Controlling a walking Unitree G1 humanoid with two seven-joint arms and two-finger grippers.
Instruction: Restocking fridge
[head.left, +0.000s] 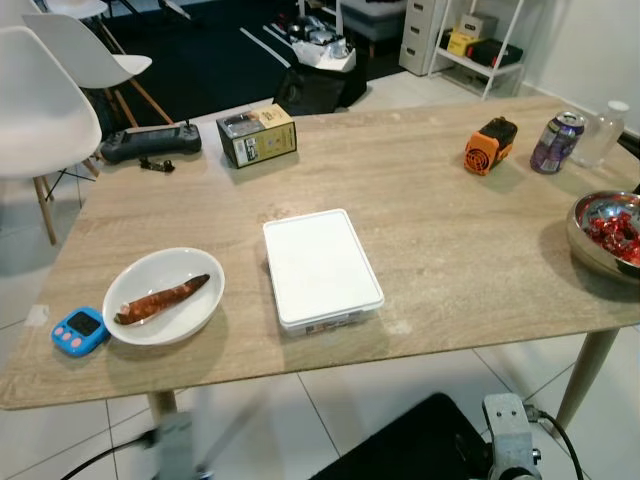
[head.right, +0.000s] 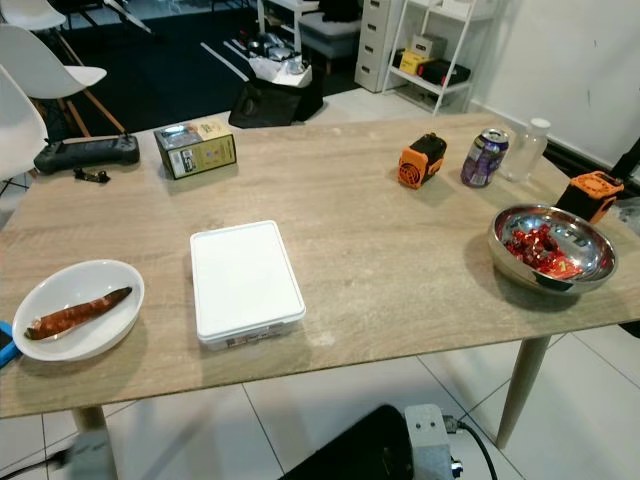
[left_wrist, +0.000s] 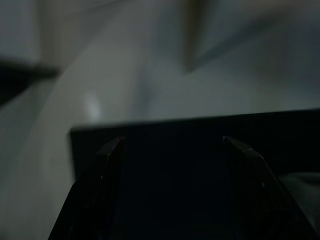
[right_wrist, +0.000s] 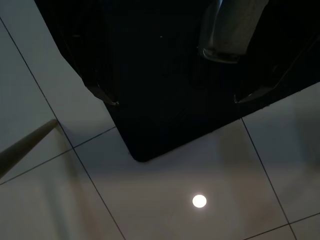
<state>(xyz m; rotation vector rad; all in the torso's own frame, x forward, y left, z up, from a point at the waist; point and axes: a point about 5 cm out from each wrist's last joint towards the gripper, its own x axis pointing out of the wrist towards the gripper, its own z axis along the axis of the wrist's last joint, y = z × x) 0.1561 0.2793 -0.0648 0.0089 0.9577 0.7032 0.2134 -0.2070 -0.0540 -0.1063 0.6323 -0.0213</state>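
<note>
Wooden surface (head.left: 420, 190) in front of the robot. White lidded container (head.left: 320, 267) lies flat near the middle, close to the near edge, lid on. Left of it, apart: white bowl (head.left: 165, 295) with a brownish sausage-like piece of food (head.left: 160, 298) in it. Blue timer (head.left: 79, 331) just beside the bowl at the near-left corner.

Far left: black handheld controller (head.left: 150, 143), then a yellow-black box (head.left: 257, 135). Far right: small orange-black gadget (head.right: 421, 160), purple can (head.right: 483, 157), clear bottle (head.right: 526, 149) in a row. Right edge: steel bowl (head.right: 550, 247) with red wrapped pieces, another orange-black gadget (head.right: 591, 194) just behind it.

White chairs (head.left: 45, 90) on the far left, white shelving (head.right: 425, 50) far back.

Both arms hang low, below the surface. Left tool (left_wrist: 172, 145): fingers apart, nothing between them, view dark and blurred. Right tool (right_wrist: 175, 100): fingers spread wide, empty, pointing down at tiled floor (right_wrist: 165, 195) over a dark flat shape.
</note>
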